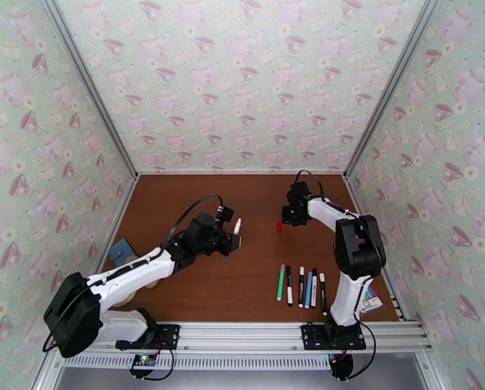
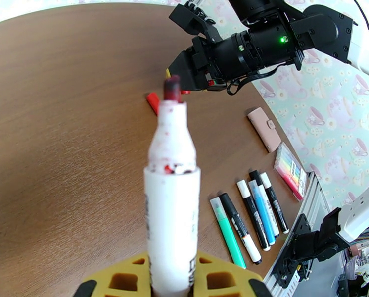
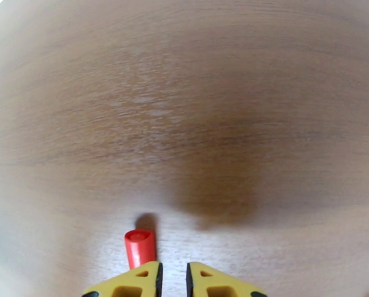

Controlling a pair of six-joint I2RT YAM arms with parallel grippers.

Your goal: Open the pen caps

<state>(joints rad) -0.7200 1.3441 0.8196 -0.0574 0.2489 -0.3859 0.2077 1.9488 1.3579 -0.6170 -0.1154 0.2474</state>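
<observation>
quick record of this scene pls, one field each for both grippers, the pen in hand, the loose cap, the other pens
left gripper: shut on the white marker
white marker: held upright, cap off, red tip bare
right gripper: slightly open, nothing between its jaws, low over the table
red cap: lying on the table, just outside the right gripper's jaws
other pens: lying side by side in a row near the right arm's base, caps seemingly on
highlighter pack: by the table's right edge, untouched
</observation>
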